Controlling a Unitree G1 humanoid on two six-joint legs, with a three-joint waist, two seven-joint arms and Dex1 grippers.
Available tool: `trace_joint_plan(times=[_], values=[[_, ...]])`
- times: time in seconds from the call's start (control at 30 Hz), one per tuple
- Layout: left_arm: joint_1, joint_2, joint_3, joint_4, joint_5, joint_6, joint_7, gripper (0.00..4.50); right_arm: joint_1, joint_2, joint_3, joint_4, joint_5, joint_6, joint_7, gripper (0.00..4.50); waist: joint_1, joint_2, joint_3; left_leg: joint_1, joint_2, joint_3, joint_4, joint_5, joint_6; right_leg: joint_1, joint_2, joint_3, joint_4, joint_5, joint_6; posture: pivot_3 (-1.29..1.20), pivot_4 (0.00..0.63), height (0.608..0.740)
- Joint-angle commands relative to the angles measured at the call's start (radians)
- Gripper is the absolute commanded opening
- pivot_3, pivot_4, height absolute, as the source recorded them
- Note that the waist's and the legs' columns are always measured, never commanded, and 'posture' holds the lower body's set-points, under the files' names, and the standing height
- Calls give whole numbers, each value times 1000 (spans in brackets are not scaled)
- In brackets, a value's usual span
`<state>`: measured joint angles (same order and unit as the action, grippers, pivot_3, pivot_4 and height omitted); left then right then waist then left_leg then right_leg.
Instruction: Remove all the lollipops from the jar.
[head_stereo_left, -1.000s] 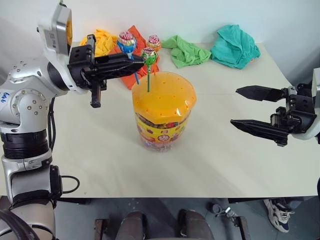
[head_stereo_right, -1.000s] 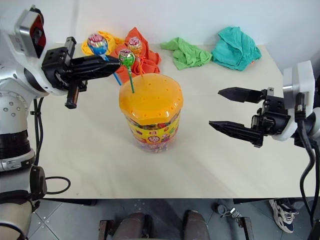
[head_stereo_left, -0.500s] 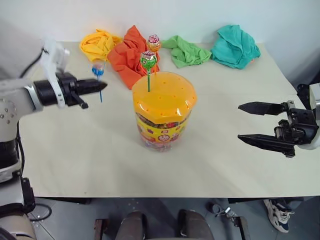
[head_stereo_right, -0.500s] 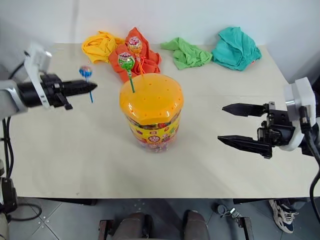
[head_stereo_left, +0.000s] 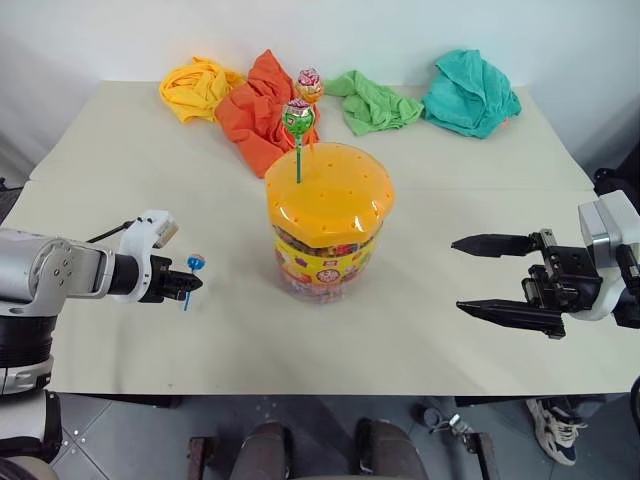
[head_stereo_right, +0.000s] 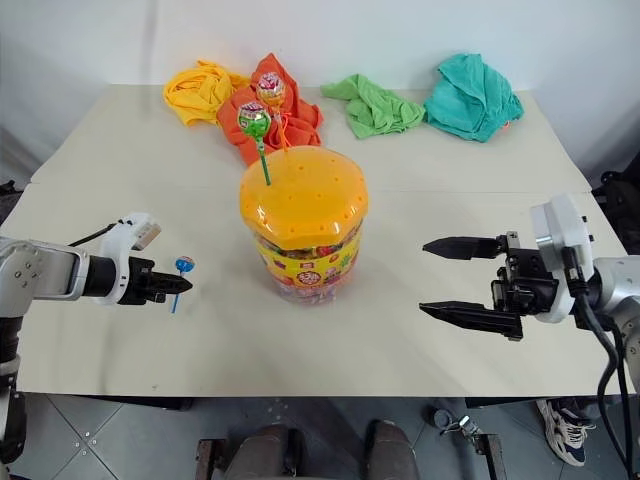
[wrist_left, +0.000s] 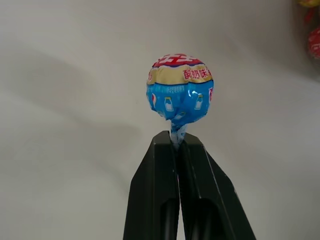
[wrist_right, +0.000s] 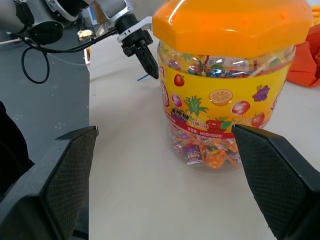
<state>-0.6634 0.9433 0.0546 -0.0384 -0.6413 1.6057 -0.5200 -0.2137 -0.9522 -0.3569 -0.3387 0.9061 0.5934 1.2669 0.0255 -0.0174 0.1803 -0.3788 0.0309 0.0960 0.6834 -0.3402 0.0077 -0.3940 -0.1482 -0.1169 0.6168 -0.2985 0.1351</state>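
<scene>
left hand (head_stereo_left: 190, 285) pinches blue lollipop (head_stereo_left: 195, 263) low over bench (head_stereo_left: 120, 190), left of jar (head_stereo_left: 327, 222) | green lollipop (head_stereo_left: 297, 117), orange lollipop (head_stereo_left: 308, 84) upright in lid, nearer left hand | right hand (head_stereo_left: 490, 277) agape, empty

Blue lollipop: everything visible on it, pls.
The blue lollipop has a small round head in a shiny wrapper, blue below with tiny bottle pictures, a gold band with red characters, red and white on top. The left hand, shut, pinches its thin blue stick just under the head. It hangs low over the table, left of the jar.
</scene>
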Motion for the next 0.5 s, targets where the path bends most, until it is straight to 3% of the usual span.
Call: trace_joint_plan(times=[0.03, 0.2, 0.33, 0.37, 0.5], values=[[-25, 2, 2, 32, -22, 9, 13, 1347, -13, -1, -22, -18, 9, -7, -14, 4500, 0, 0, 0, 0, 0, 0, 0, 0, 0, 0, 0, 0, 0, 0, 0, 0, 150, 740], [-71, 31, -6, 39, -28, 9, 28, 2919, -26, -19, -40, -6, 19, -2, -10, 4500, -1, 0, 0, 0, 0, 0, 0, 0, 0, 0, 0, 0, 0, 0, 0, 0, 150, 740], [-121, 110, 6, -1, -28, -9, -38, 4279, -47, -41, -69, 5, 23, -10, 0, 4500, -1, -1, 0, 0, 0, 1, 0, 0, 0, 0, 0, 0, 0, 0, 0, 0, 150, 740], [-134, 137, 8, -6, -36, -23, -67, 4467, -54, -47, -79, 1, 28, -10, 0, 4500, -1, -1, 0, 0, 0, 1, 0, 0, 0, 0, 0, 0, 0, 0, 0, 0, 150, 740], [-162, 215, 23, -57, -59, -243, -266, 4467, -101, -61, -121, -21, 76, 14, -34, 4500, -2, -1, 1, 0, 0, 2, 0, 0, 0, -1, 0, 0, 0, 0, 0, 0, 150, 740]])
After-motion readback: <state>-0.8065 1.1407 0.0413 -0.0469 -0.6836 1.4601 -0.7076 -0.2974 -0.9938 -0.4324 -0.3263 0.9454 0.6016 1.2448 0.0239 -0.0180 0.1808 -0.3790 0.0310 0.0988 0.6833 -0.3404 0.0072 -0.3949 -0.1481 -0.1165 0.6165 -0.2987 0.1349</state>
